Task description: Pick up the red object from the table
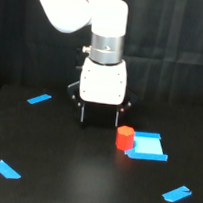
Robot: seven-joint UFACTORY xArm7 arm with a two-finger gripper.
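On near surface [81,188], blue tape strips [6,169] lay at both front corners. Mid-scene, red object [124,137] stood upright, touching blue square piece [148,146]. Behind, gripper [100,118] hung with jaws parted, empty, offset toward exterior view's left of object. Risk judged: descent without realignment would clip or topple object, or nudge blue piece.

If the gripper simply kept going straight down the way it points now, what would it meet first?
Probably the bare table: the gripper points down slightly to the exterior view's left of the red object. Depth is unclear, so one jaw might clip it.
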